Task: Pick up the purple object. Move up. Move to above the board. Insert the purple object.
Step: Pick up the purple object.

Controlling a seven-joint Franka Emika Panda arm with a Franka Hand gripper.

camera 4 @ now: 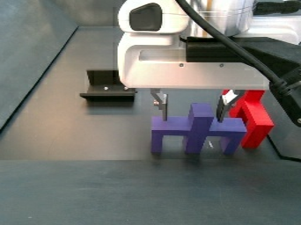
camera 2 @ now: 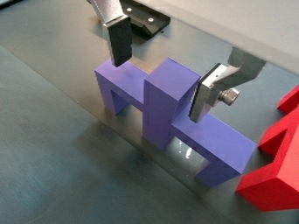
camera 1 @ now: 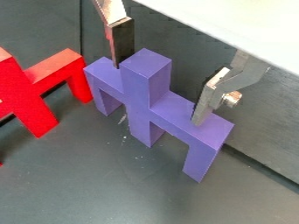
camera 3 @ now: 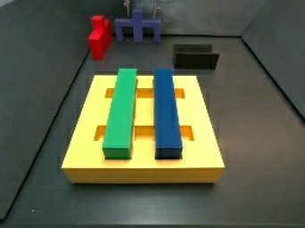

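The gripper [camera 4: 194,99] straddles the purple object's [camera 4: 196,130] stub, fingers apart with room either side. The red block [camera 4: 252,121] stands close beside it. The fixture [camera 4: 106,89] and board [camera 3: 84,134] lie well apart.

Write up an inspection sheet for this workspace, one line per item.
Surface: dark grey floor, bare around the pieces.
Job's things: purple object stands on its legs on the floor; the board carries a green bar and a blue bar.
Clutter: red block beside the purple object; fixture on the floor.
Pincer: pincer open, fingers either side of the raised stub, apart from it.
Cables: black cables at the arm.
Surroundings: grey walls.
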